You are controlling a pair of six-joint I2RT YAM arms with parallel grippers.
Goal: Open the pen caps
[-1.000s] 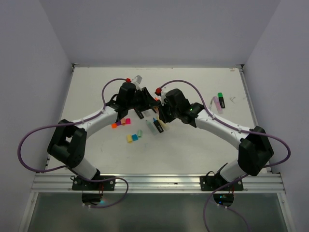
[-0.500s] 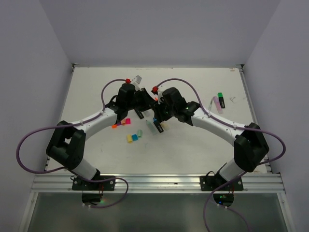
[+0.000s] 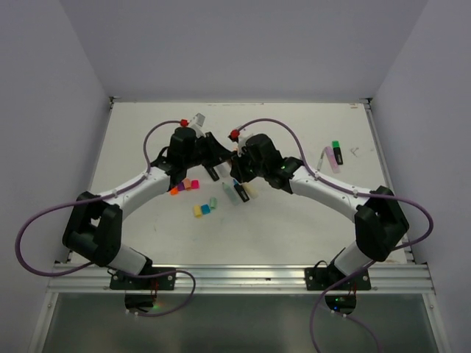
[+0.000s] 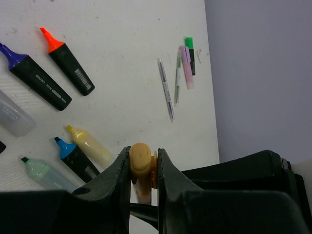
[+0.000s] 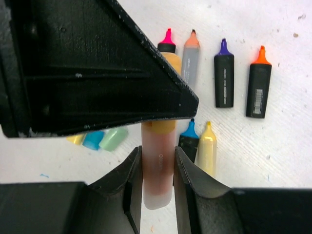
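We take this for a robotics lab bench: a white table (image 3: 294, 228) closed in by plain pale walls (image 3: 44, 88), two robot arms (image 3: 147, 184) bolted to an aluminium rail (image 3: 243, 276) at its near edge, purple cables (image 3: 268, 122) looping free, with pen caps (image 3: 197, 210), highlighters and a few slim pens scattered on it

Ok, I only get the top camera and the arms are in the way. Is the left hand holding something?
Observer: Yes. Its wrist view shows the left gripper shut on a mustard cap.
Operator: And the other hand?
Observer: The right gripper is squeezing the highlighter body that the cap sits on. The body is a pale brownish colour.
Operator: Is the cap off?
Observer: Not yet. In the right wrist view, cap and body meet with no gap.
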